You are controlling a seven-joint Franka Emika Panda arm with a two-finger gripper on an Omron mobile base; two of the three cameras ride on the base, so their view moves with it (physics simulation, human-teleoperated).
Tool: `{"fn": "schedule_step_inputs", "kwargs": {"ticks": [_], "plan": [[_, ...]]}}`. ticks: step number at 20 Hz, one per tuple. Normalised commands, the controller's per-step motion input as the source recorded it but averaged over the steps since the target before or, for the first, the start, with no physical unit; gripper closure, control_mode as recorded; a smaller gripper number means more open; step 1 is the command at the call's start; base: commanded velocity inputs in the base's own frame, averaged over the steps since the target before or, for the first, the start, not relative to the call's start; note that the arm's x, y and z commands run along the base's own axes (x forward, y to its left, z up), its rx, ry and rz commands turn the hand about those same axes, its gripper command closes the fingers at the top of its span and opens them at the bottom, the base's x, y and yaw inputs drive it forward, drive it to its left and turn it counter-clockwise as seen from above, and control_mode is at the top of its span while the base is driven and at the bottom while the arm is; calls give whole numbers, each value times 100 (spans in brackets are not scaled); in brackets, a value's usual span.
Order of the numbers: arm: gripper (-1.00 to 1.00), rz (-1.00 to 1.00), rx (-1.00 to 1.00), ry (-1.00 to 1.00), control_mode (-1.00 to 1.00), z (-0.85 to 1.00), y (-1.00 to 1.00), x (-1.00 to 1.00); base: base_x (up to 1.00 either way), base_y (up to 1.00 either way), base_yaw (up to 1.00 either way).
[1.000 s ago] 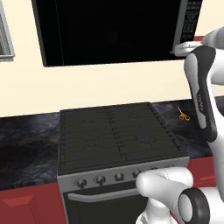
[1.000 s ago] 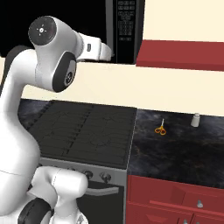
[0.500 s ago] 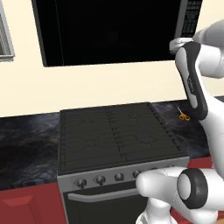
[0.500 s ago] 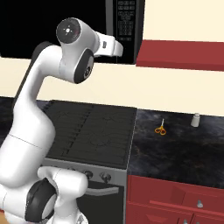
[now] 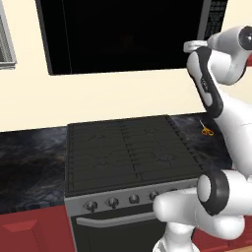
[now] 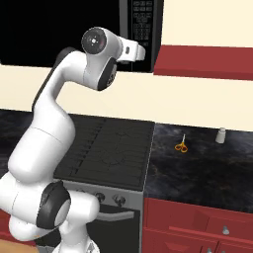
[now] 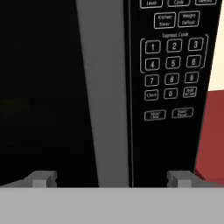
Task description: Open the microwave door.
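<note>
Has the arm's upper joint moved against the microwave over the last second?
Yes. In the right base view the joint has swung right, toward the keypad beside the microwave door.

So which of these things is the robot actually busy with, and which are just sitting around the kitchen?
Part of the job:
- microwave door, still shut
- its grey bar handle
- gripper, jaws open either side of the handle

Just lying about:
- stove
- orange scissors on the dark counter
- small white shaker
- red drawers
</note>
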Motion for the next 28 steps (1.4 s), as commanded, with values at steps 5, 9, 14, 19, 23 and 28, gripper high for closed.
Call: {"fn": "schedule_step_inputs", "kwargs": {"ticks": [5, 9, 14, 19, 23, 28], "plan": [[-100, 5, 1, 0, -100, -11, -1, 76, 0, 0, 0], [-100, 10, 4, 0, -100, -28, 0, 95, 0, 0, 0], [100, 10, 3, 0, -100, -24, 0, 90, 0, 0, 0], [100, 8, 0, -5, -100, -2, -6, -41, 0, 0, 0], [100, 17, 0, -10, -100, 0, -19, -100, 0, 0, 0], [100, 25, 0, -4, -100, 0, -5, -100, 0, 0, 0]]}}
